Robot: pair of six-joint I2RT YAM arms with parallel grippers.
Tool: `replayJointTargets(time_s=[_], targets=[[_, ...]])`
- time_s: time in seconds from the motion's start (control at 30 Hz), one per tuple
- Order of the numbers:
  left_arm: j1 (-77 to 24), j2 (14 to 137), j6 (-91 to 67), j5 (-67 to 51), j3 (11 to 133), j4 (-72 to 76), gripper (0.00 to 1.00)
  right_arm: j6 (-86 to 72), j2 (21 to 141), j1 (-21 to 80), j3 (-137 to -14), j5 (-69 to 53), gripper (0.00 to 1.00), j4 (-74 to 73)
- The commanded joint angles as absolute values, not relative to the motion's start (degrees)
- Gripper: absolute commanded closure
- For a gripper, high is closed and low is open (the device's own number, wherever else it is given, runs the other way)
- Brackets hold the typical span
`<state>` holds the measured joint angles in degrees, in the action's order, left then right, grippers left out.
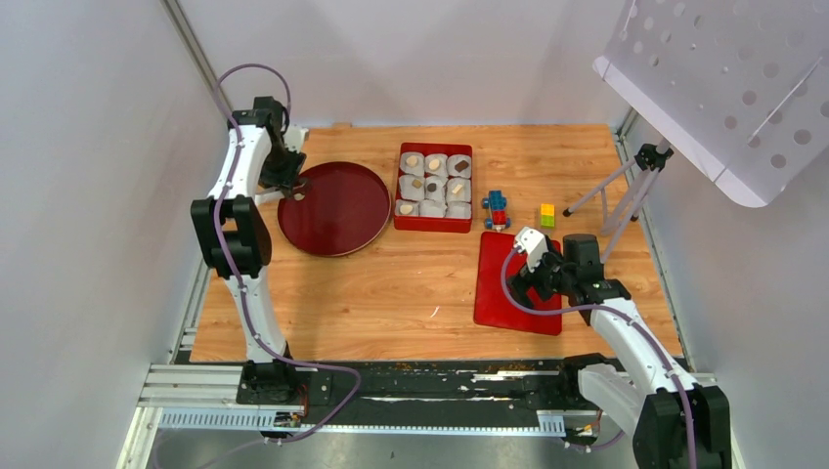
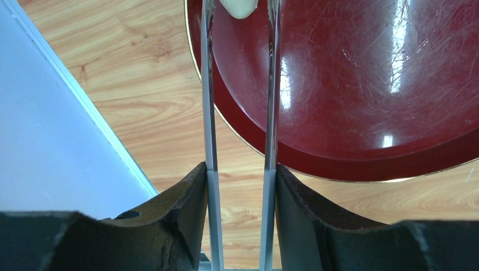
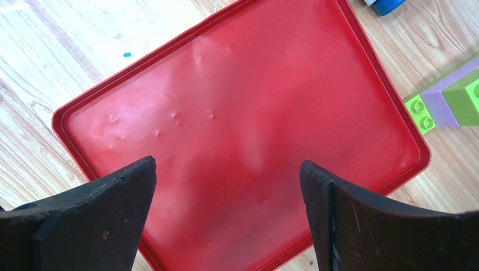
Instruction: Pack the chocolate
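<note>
Table (image 1: 391, 293): wood grain, satin finish. Round plate (image 2: 367, 84): dark red, glossy, finely scratched. Flat tray (image 3: 254, 141): red plastic, smooth, slightly dimpled, dull sheen. Cups (image 1: 435, 208): white crinkled paper. Blocks (image 3: 466, 96): shiny plastic. Chocolate lump (image 2: 239, 5): pale, smooth.

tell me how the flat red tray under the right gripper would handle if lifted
The flat red tray looks thin and dimpled, so probably light and slightly flexible. Its sheen suggests it could slip. Its low rim sits flat on the table, so edge grabs look awkward.

Two white-and-black jointed arms (image 1: 239, 161), looping purple cables (image 1: 252, 65), scuffed black end effector fingers (image 3: 96, 220).
</note>
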<state>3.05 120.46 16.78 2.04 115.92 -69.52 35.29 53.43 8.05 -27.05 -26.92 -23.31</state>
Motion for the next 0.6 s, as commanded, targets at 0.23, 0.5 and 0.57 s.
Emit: replayJointTargets(time_s=[0.23,0.5,0.57], targets=[[4.11,117.77,15.87,2.77,115.10,-70.84,0.48,36.05,53.42,7.60,-28.81,-27.60,0.02,-22.55],[4.20,116.84,16.13,3.46,115.29,-71.38,0.47,36.06,52.49,7.48,-28.48,-27.42,0.02,-22.56],[4.17,116.30,16.29,3.31,115.43,-71.58,0.48,36.08,52.46,7.47,-28.31,-27.42,0.02,-22.32]])
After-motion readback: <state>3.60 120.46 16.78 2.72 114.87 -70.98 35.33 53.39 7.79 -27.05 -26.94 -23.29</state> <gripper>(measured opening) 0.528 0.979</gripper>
